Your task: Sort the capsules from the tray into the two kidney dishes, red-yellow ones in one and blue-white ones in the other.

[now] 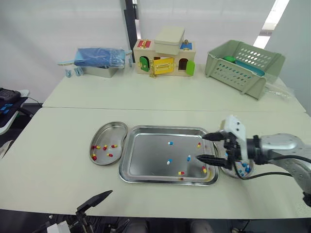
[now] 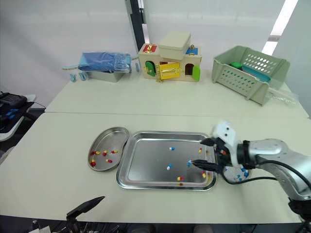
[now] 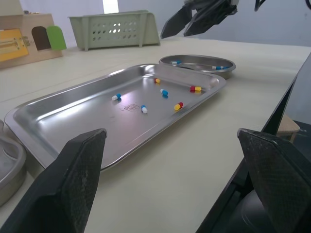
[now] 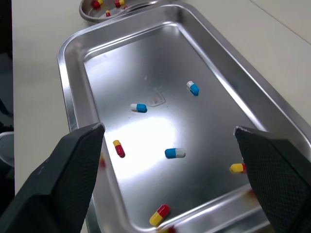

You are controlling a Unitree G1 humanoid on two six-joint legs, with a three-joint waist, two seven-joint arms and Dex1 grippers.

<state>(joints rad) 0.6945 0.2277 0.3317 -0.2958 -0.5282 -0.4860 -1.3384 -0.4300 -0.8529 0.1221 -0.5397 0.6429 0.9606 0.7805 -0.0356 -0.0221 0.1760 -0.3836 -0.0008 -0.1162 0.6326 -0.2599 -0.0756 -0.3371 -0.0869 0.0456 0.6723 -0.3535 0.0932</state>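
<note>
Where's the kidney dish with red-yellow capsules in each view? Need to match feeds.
Left eye view: kidney dish against the left end of the tray.
Right eye view: same spot, left of the tray.
Left wrist view: its rim beside the tray's near end.
Right wrist view: its edge beyond the tray's far corner.
Shared landmark: the tray.

Steel tray (image 4: 65,82), scattered blue-white capsules (image 4: 175,153) and red-yellow capsules (image 4: 118,148), right tool (image 4: 167,130) over it, fingers (image 4: 63,184) wide apart, kidney dish (image 4: 87,14) beyond

Bright even light, glare on tray (image 4: 204,127)
</note>
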